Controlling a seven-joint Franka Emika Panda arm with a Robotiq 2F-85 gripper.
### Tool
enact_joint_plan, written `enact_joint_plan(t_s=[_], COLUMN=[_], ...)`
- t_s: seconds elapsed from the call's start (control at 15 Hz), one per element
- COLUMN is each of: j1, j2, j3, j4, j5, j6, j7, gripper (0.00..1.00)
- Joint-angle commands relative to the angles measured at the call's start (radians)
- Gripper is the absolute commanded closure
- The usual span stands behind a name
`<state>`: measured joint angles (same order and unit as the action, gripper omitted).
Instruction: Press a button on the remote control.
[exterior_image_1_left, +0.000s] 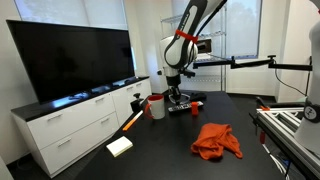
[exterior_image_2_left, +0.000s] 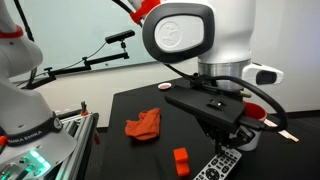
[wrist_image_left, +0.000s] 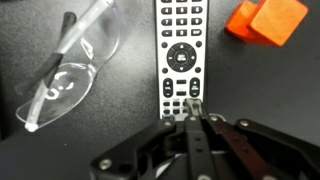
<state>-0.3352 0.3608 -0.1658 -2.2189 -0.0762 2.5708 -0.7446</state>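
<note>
The remote control (wrist_image_left: 180, 50) is a flat oblong slab with rows of small buttons and a round pad, lying on the black table. It also shows in both exterior views (exterior_image_2_left: 218, 166) (exterior_image_1_left: 186, 108). My gripper (wrist_image_left: 195, 107) is shut, with its fingers pressed together and pointing straight down. The fingertips hover just above the buttons at the remote's near end. In an exterior view my gripper (exterior_image_2_left: 222, 148) stands upright over the remote, and the arm hides part of it.
Clear safety glasses (wrist_image_left: 70, 60) lie beside the remote. A small red block (wrist_image_left: 265, 20) (exterior_image_2_left: 181, 160) sits on its other side. An orange cloth (exterior_image_1_left: 216, 140) (exterior_image_2_left: 143, 125), a white pad (exterior_image_1_left: 120, 146) and a white cup (exterior_image_1_left: 157, 106) are on the table.
</note>
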Motion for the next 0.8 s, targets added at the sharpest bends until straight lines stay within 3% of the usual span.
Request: enact_joint_plan(t_s=[0.0, 0.73], j1=[-0.001, -0.02], j2=[-0.03, -0.018], j3=[-0.005, 0.004], j4=[-0.006, 0.02], j5=[-0.018, 0.004], j6=[-0.028, -0.058], j7=[0.024, 0.004], gripper=[1.0, 1.0])
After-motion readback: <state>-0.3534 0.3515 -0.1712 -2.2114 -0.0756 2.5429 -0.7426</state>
